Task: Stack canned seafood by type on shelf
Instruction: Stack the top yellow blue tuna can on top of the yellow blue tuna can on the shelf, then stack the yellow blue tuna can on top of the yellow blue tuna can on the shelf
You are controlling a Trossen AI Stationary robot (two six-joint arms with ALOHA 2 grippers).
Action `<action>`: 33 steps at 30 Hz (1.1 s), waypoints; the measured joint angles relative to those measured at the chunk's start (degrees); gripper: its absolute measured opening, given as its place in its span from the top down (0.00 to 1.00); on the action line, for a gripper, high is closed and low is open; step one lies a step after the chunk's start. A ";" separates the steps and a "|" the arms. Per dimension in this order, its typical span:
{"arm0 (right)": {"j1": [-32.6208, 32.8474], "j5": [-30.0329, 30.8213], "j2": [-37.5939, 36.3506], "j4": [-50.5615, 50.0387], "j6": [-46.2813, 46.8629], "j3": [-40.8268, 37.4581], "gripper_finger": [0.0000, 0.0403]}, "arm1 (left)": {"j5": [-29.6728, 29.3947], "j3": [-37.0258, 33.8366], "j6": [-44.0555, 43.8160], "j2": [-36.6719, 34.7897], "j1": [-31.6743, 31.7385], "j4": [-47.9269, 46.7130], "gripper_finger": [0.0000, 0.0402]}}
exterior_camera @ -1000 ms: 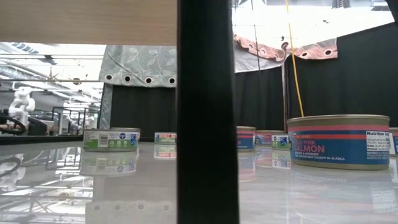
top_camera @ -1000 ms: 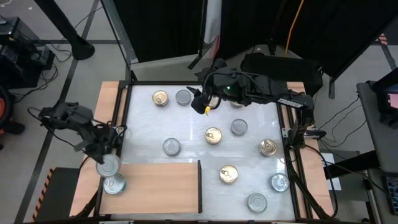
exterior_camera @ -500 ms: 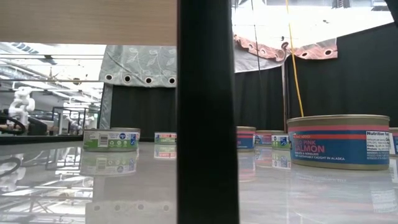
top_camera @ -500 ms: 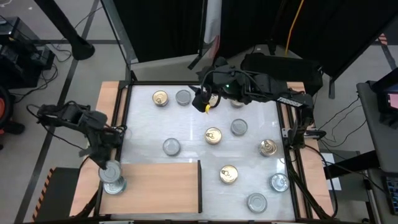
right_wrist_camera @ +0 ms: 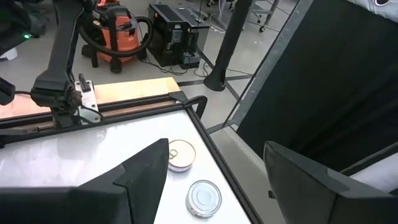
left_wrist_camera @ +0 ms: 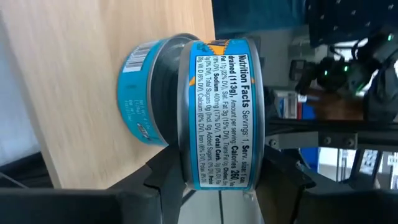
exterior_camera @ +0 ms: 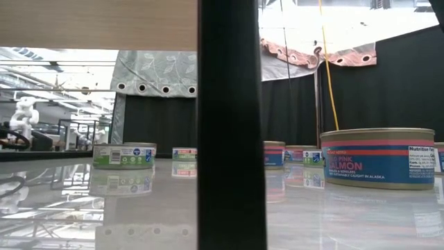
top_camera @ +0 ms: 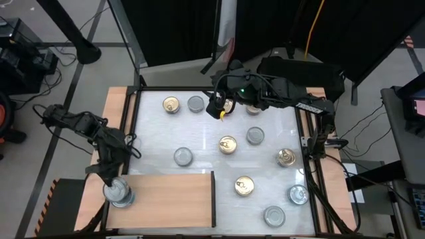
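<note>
Left tool (top_camera: pixel 114 180): over the near-left corner of the shelf, its fingers (left_wrist_camera: pixel 163 180) closed against the sides of a silver-lidded tin (left_wrist_camera: pixel 221 112).
Held tin: clamped between the left tool's fingers, blue "Nutrition Facts" label facing the wrist camera; it sits on top of a second blue-labelled tin (left_wrist_camera: pixel 142 87), and whether the two touch cannot be told.
Lower tin: directly under the held one, resting on the shelf board.
Shelf (top_camera: pixel 172 198): light-brown board with a dark edge, spreading out from beneath the left tool toward the middle of the bench.
Right tool (top_camera: pixel 216 105): at the far side of the bench, well apart from the left tool, fingers spread wide with nothing between them.
Tins beside the right tool: a gold-lidded tin (top_camera: pixel 171 104) and a silver-lidded tin (top_camera: pixel 195 103), side by side just to its left in the overhead view; both show ahead of its fingers in the right wrist view.
Tins mid-bench: a silver-lidded tin (top_camera: pixel 182 157) just beyond the shelf, a gold tin (top_camera: pixel 227 145) and a silver tin (top_camera: pixel 255 136) nearer the right tool.
Tins at the right end: gold tins (top_camera: pixel 244 186) and silver tins (top_camera: pixel 297 194), well apart from both tools.
Bench (top_camera: pixel 199 133): white top, framed in pale wood.
Low view: a pink-salmon tin (exterior_camera: pixel 377 157) stands close to the camera.
</note>
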 joint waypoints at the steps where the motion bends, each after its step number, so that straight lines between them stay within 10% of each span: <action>1: 0.00 -0.01 0.00 0.00 -0.07 0.00 0.37 | 0.00 0.02 0.02 0.52 -0.57 0.24 0.59; 33: -0.17 -0.45 -0.20 -7.40 4.35 0.00 0.37 | -11.31 10.12 -12.00 6.00 -2.90 -5.98 0.31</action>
